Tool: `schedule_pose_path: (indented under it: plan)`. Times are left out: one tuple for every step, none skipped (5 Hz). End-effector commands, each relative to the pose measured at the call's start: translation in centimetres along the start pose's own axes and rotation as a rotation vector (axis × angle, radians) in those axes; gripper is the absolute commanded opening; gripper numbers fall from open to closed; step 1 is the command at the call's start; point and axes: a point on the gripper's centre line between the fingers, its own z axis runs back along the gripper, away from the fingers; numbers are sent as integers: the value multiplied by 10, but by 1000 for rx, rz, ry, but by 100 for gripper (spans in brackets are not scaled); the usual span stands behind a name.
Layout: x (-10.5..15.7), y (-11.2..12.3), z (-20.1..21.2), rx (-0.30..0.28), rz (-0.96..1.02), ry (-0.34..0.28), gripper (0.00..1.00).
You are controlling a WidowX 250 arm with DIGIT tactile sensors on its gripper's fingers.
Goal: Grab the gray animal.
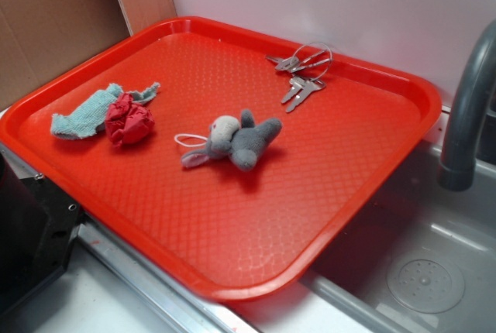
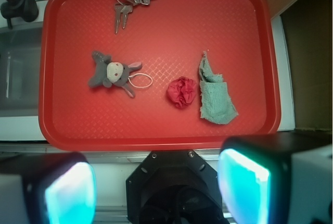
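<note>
While the gripper [image 2: 156, 193] hangs high above with its fingers [image 2: 243, 187] spread apart and empty, a red tray [image 1: 325, 217] holds four things; the gray animal [image 1: 232, 141] lies near its middle, long axis across the tray, pale head and white loop [image 1: 188, 141] toward the teal cloth [image 1: 89, 112] and red cloth [image 1: 129, 118]; keys [image 1: 301, 70] lie at the far rim.

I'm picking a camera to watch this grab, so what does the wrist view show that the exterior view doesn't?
Only the wrist view shows the gripper, its fingers wide apart, well short of everything on the tray. Only the exterior view shows the sink drain. Both show the red tray, the gray animal, keys, red cloth and teal cloth.
</note>
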Motion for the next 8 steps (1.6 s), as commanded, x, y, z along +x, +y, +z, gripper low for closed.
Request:
schedule_pose_path:
  plan:
    - [0, 0, 0, 0, 0, 0, 100]
    - [32, -3, -54, -45, -162, 14, 100]
    - [66, -7, -94, -64, -277, 4, 100]
    - [87, -21, -126, -99, -428, -7, 100]
    - [99, -49, -171, -74, -665, 17, 100]
    - [86, -67, -202, 17, -858, 55, 100]
    - [74, -80, -226, -15, -943, 108, 100]
    - [55, -91, -222, -61, -1003, 100, 100]
